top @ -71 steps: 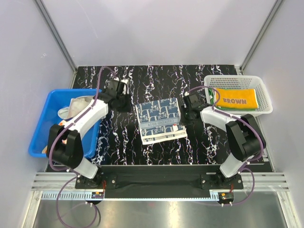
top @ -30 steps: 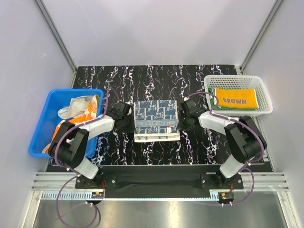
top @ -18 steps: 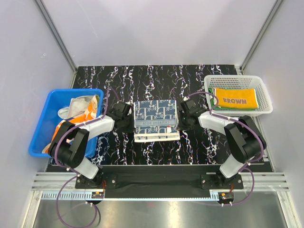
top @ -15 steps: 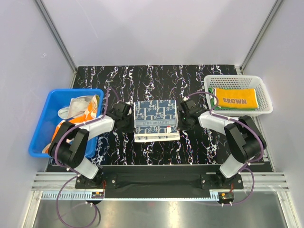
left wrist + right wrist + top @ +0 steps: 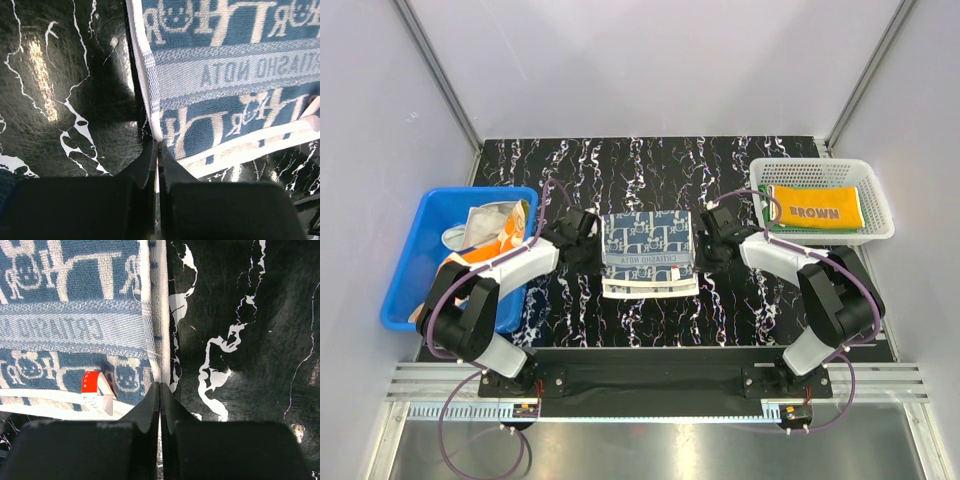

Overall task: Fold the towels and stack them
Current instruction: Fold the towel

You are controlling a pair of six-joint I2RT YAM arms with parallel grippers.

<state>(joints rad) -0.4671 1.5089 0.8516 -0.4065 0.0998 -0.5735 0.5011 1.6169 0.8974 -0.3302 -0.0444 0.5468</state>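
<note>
Left wrist view: left hand (image 5: 157,146) has just clamped the navy-patterned towel (image 5: 240,65) by its side hem, and right hand (image 5: 160,387) pinches the opposite hem. Grip set, so a lift or fold looks ready.

overhead view was bright and even, with soft shadows. wrist views were dimmer; glare streaked the glossy table (image 5: 37,75), and the near foreground lay dark, blurred.

Loses much of the navy-patterned towel (image 5: 240,75) past both wrist views' edges. Shows only a sliver of the green towel (image 5: 772,222) under the orange-yellow towel (image 5: 817,207).
</note>
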